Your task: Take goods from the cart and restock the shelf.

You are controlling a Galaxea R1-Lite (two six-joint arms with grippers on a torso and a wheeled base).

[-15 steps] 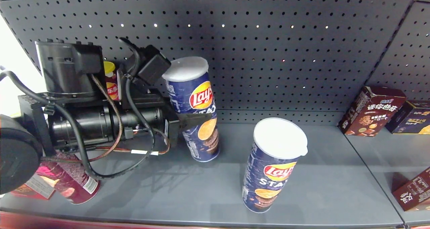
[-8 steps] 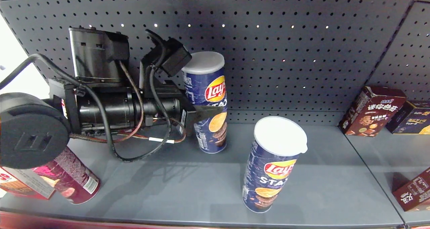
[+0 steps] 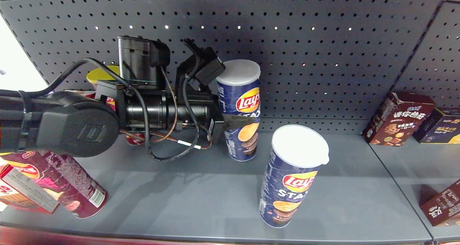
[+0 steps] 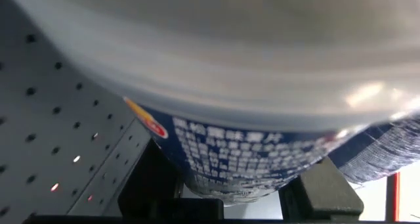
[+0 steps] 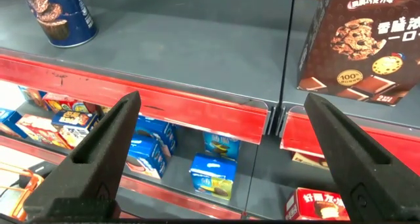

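Note:
My left gripper (image 3: 240, 118) is shut on a blue chip can (image 3: 240, 101) with a white lid, held upright near the pegboard back wall; its base is at or just above the grey shelf (image 3: 187, 198). In the left wrist view the can's blue body (image 4: 262, 158) sits between the dark fingers (image 4: 328, 191) of the left gripper (image 4: 243, 194). A second, matching blue can (image 3: 293, 176) stands upright further forward and to the right. My right gripper (image 5: 226, 165) hangs open in front of the shelf's red edge strip (image 5: 197, 106), holding nothing; the front can's base (image 5: 59, 17) shows beyond it.
A dark red can (image 3: 72, 189) and a red box (image 3: 21, 194) stand at the front left, a yellow-lidded can (image 3: 102, 74) behind my arm. Brown boxes (image 3: 397, 117) sit on the right section, another (image 5: 367, 40) near my right gripper. Blue and red boxes (image 5: 213, 175) stand on the lower shelf.
My left arm has carried the blue can to the right and deeper toward the back wall. The front can and the boxes have stayed put.

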